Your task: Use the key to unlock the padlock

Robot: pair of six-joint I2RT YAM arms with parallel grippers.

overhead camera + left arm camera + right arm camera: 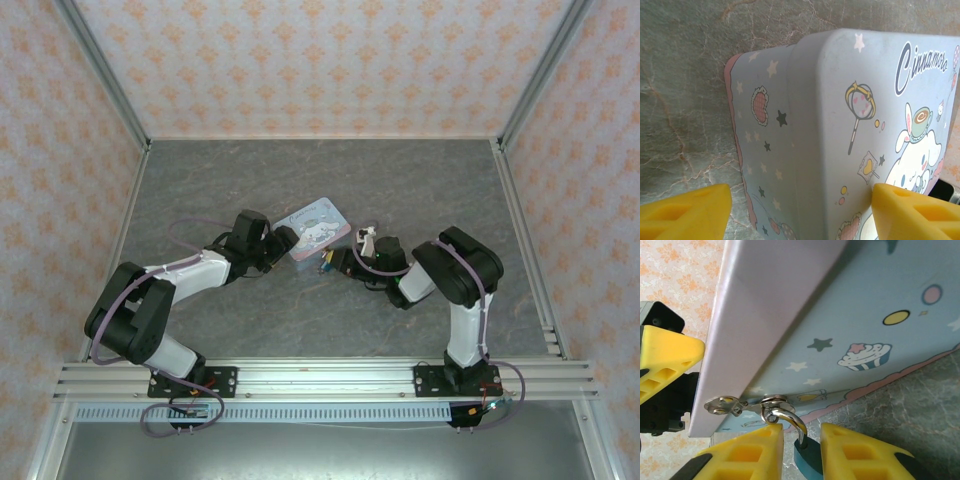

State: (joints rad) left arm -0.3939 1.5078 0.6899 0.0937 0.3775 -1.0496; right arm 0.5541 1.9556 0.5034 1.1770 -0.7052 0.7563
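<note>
Padlock (pixel 790 419) shackle hangs thru hasp (pixel 722 404) on Cinnamoroll tin (pixel 850 315) edge. R gripper (pixel 801 434) narrow, fingers flanking teal padlock body; grip unclear. L gripper (pixel 802 194) wide, straddling tin's end.

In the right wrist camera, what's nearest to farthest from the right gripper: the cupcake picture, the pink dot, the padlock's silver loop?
1. The padlock's silver loop, just above the right gripper.
2. The cupcake picture, farther up the tin.
3. The pink dot, top right.
</note>
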